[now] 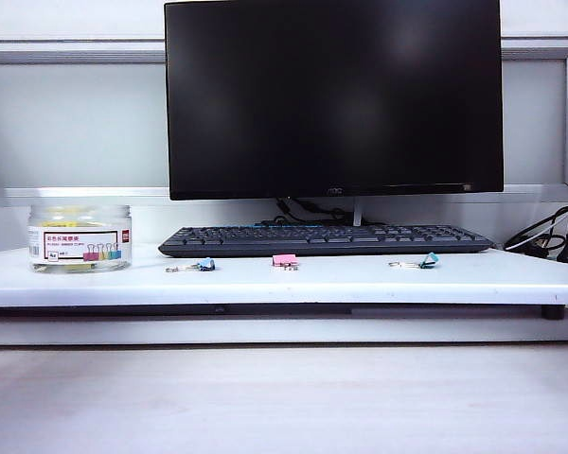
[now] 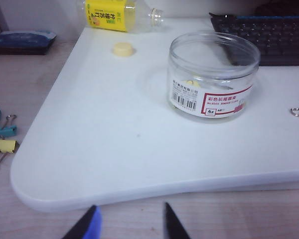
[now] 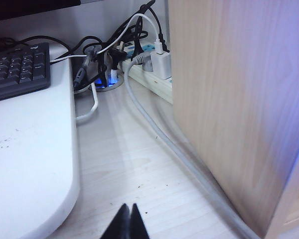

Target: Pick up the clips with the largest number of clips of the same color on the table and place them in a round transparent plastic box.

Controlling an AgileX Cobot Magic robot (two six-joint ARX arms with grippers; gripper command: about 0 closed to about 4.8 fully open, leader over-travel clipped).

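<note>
Left end effector [image 2: 128,221] parted, empty, near white shelf [image 2: 139,149], right end effector [image 3: 127,221] closed, empty

Blue, teal, pink and yellow clips [image 2: 193,83]; clear box [image 2: 213,74], white label; black keyboard [image 1: 325,239].

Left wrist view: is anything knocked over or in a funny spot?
Yes. A bottle with a yellow label lies on its side at the back of the white shelf, its cap off beside it. A yellow clip and teal clips sit off the shelf, on the desk. The left gripper hangs open, touching nothing.
</note>
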